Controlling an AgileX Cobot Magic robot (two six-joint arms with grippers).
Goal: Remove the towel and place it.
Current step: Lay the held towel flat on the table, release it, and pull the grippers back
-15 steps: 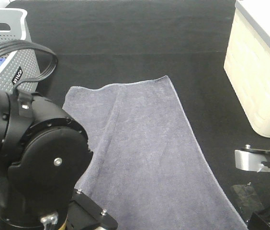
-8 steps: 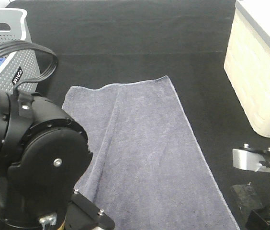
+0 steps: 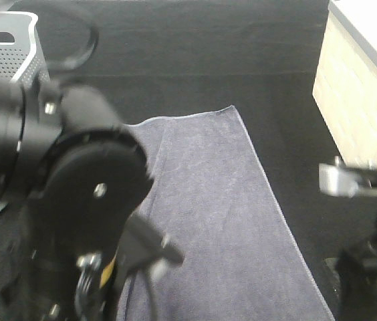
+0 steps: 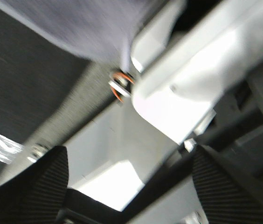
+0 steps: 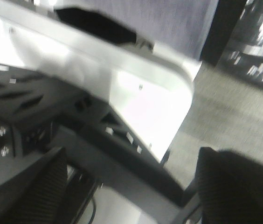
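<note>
The grey-lavender towel lies spread flat on the black table, running from the middle toward the near edge. It is free of both grippers. My left arm, blurred, looms over the towel's left side and hides its left corner. My right arm is at the near right, off the towel. In the left wrist view my left gripper is open and empty, with a towel edge beyond it. In the right wrist view my right gripper is open and empty, with the towel at the far side.
A grey perforated basket stands at the back left, partly behind my left arm. A cream bin with a white lid stands at the right. White robot base parts fill both wrist views.
Both arms have moved fast and are blurred. The left arm has swung up and right over the towel's left corner and the basket. The right arm has risen. The towel's near right part has shifted a little left; its far edge has not moved.
</note>
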